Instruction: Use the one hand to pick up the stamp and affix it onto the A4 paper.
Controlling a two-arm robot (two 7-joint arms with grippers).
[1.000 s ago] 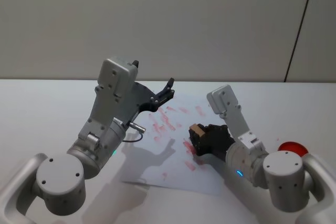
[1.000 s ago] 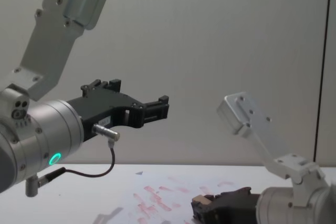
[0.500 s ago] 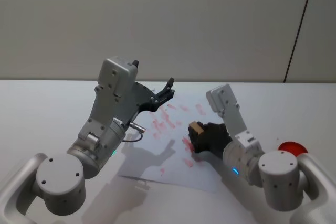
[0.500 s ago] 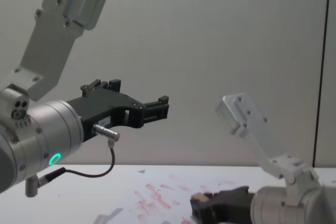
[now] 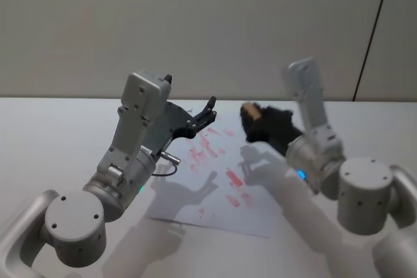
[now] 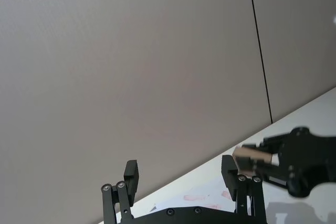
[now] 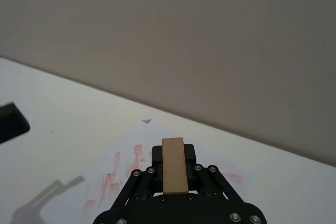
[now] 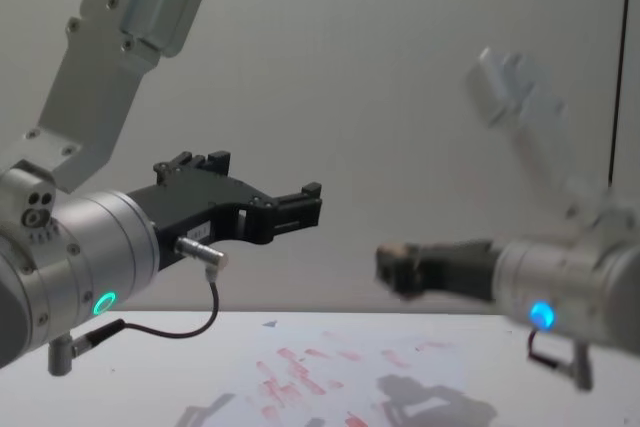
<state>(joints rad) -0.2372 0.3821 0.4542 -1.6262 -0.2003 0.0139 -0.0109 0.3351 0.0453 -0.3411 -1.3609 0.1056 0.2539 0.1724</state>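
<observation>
The right gripper [image 5: 251, 120], fingers pinching the stamp [image 5: 248, 107], is hovering above the A4 paper [image 5: 215, 190], having just lifted off it; the left gripper [image 5: 207, 114] is idling alongside, fingers spread.

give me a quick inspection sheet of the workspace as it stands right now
surface: white table, flat, carries the sheet
job's things: A4 paper flat on the table, many red prints on it; stamp in the air above the paper's far right part, not touching it
clutter: nothing seen
grippers: right gripper shut on the stamp, above the paper; left gripper open, holds nothing, raised over the paper's far left part
cables: dark cable loops under the left wrist, off the table
surroundings: plain grey wall with a dark vertical seam
</observation>
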